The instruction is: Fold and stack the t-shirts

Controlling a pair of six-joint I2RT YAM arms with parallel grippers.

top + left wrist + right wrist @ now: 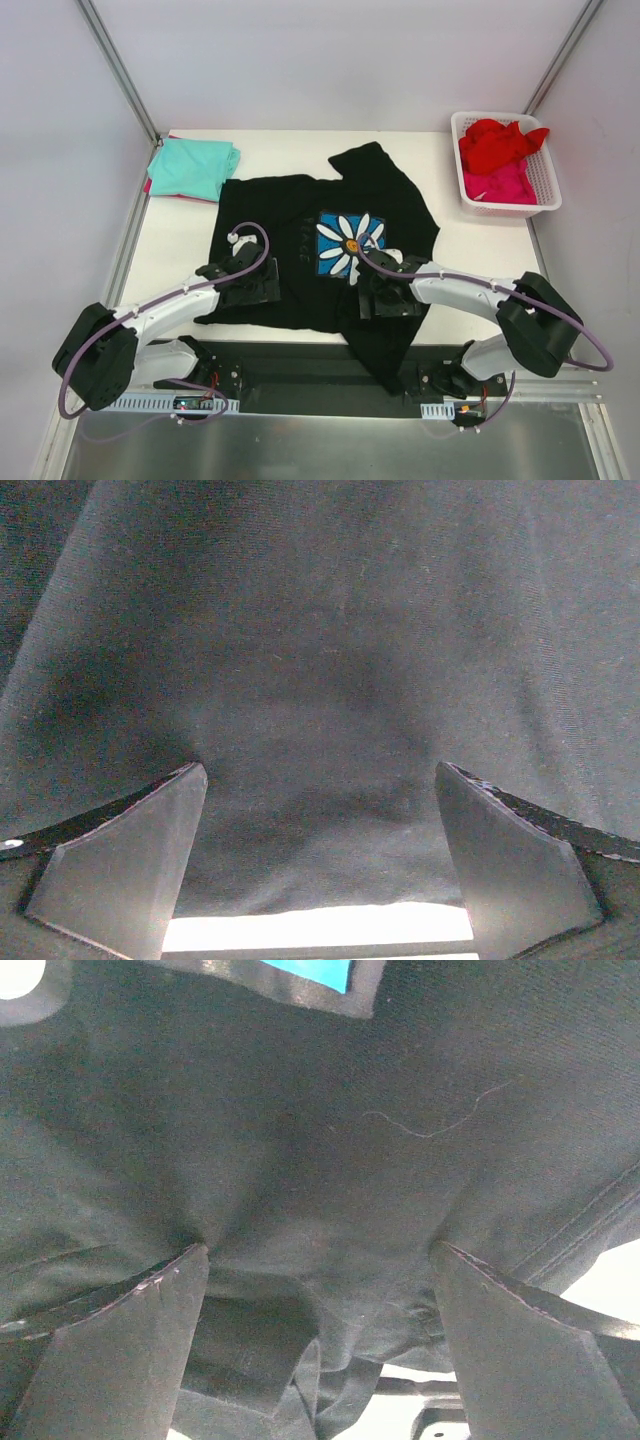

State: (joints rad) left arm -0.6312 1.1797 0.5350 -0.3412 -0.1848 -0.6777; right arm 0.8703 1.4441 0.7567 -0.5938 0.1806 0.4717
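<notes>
A large black t-shirt point(290, 215) with a white-and-blue flower print point(348, 243) lies spread on the white table point(180, 250). Its lower right part is bunched and hangs over the near edge. My left gripper point(250, 285) stands open on the shirt's lower left, fingertips down on the cloth point(320, 660) close to its hem. My right gripper point(382, 295) is open too, on rumpled black folds point(320, 1190) just below the print. A folded teal t-shirt point(195, 165) rests on a pink one at the back left. Red point(495, 143) and pink point(500, 183) t-shirts sit in the basket.
A white slotted plastic basket point(545, 195) stands at the back right corner of the table. Metal frame posts rise at the back left and back right. The arm bases and a black rail run along the near edge.
</notes>
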